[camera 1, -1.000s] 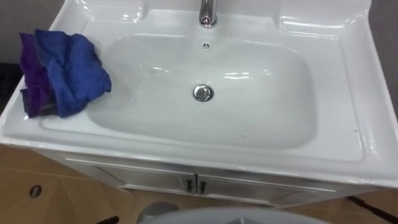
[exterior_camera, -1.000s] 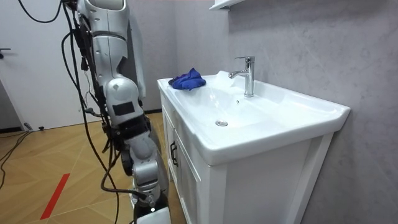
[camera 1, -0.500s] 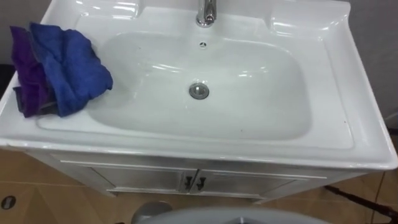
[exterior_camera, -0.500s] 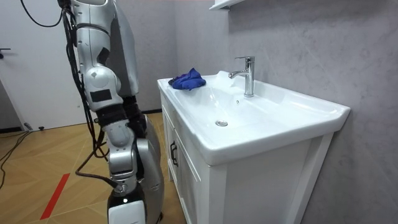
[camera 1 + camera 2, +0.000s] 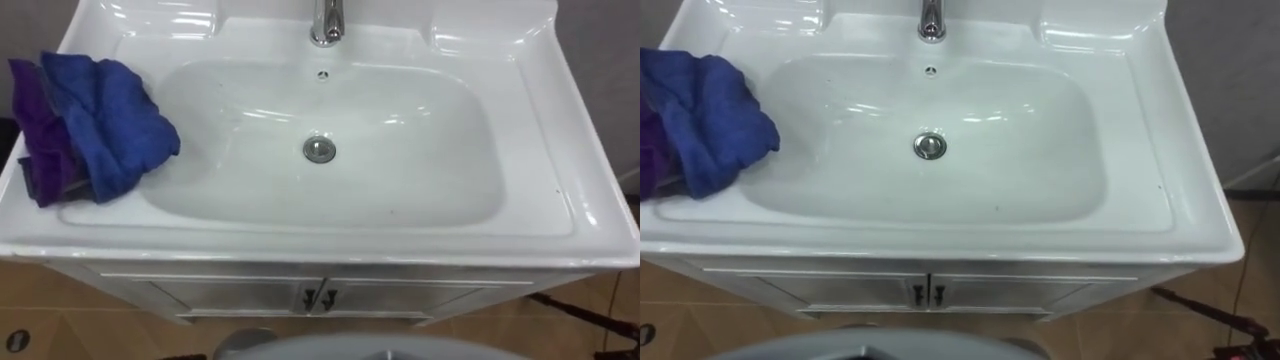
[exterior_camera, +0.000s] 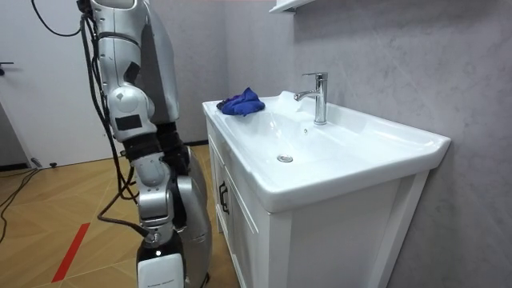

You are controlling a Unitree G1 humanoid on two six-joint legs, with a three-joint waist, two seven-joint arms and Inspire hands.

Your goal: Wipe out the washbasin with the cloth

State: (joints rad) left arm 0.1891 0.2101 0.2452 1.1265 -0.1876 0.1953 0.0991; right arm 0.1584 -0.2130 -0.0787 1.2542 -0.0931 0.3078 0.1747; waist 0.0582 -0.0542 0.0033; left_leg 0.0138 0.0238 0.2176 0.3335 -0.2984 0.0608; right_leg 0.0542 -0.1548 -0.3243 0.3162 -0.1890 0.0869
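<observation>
White ceramic basin (image 5: pixel 560 130): it sits on a white cabinet (image 6: pixel 240 240) directly in front of the robot. The bowl is glossy, with the chrome drain (image 5: pixel 319 149) at its middle and the tap (image 5: pixel 326 20) at the back rim.
Right robot hand (image 6: pixel 158 268): you see it in the room view, hanging low at the end of the arm nearest the camera. It is beside the cabinet front and below the basin's rim. It touches nothing you can make out. The picture's lower edge cuts across it, so you cannot tell whether it is spread or closed.
Blue cloth (image 5: pixel 105 125): it lies bunched on the basin's flat left ledge, its right edge lapping over the lip of the bowl. A purple fold (image 5: pixel 35 140) shows along its left side, and you cannot tell whether that is a second cloth.
Cloth to robot hand: they are well apart. In the room view the blue cloth lies free on the basin's far corner, and the right robot hand hangs down by the cabinet.
Eye views give you: the purple fold, the overflow hole (image 5: pixel 322 75) under the tap, and the pair of cabinet door handles (image 5: pixel 318 297).
Room view gives you: the robot standing upright at the cabinet's front on a wooden floor (image 6: pixel 48 208), the tap's whole spout, and a grey wall (image 6: pixel 400 64) behind the basin.
</observation>
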